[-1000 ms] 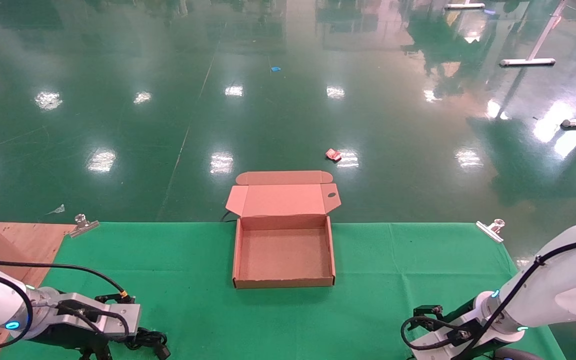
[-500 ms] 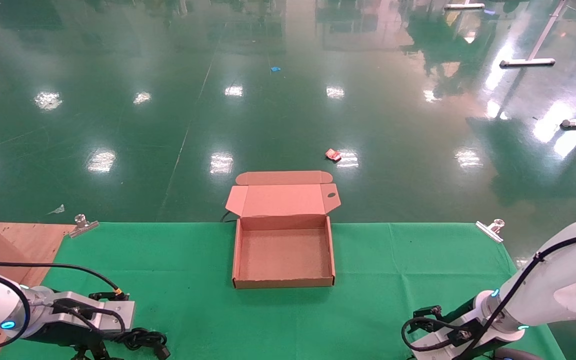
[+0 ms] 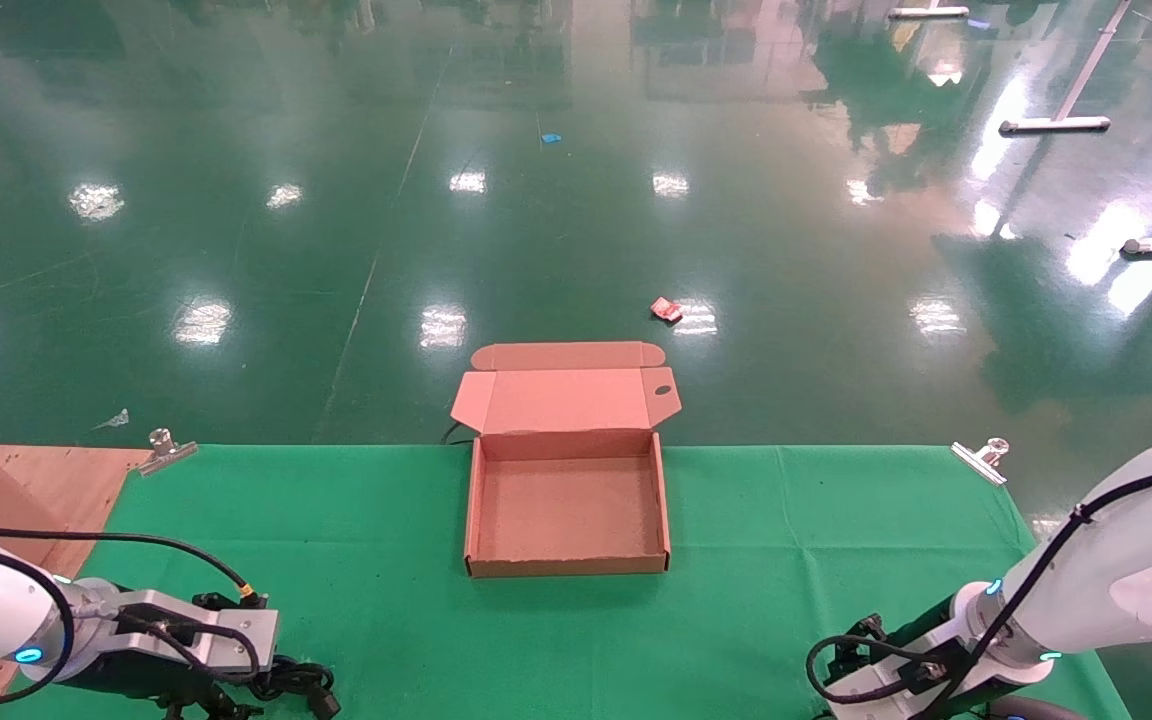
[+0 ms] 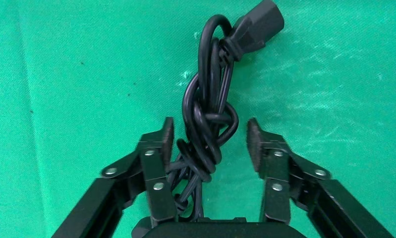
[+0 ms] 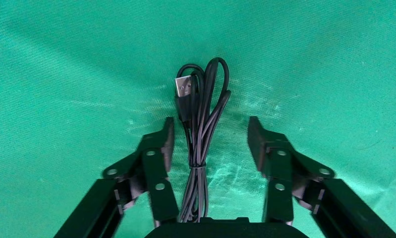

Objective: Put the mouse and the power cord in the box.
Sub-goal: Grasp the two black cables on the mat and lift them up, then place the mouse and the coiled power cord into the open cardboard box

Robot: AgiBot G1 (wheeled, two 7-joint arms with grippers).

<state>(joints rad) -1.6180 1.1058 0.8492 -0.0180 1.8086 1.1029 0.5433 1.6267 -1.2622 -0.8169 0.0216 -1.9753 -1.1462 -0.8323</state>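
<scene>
Black and thick, the power cord (image 4: pixel 208 121) lies knotted in a long bundle on the green cloth (image 3: pixel 356 540) of the table, at its near left corner. Its long axis runs straight out from my left wrist, and its moulded connector sits at the far end, away from me. My left pincer (image 4: pixel 208 141) is low over it with fingers spread wide on either side of the bundle; one finger (image 4: pixel 156 148) is just beside the coils, the other apart from them. That arm reaches in low from the left edge.

My right pincer (image 5: pixel 208 139) is open too, down at the near right corner, straddling the mouse's thin cable (image 5: pixel 200 124). That cable is folded into a narrow bundle pointing away from my wrist, its metal plug near the far end. I cannot see the mouse's body.

Between both arms, further back on the table, the cardboard box (image 3: pixel 568 565) sits with its lid tipped back.
</scene>
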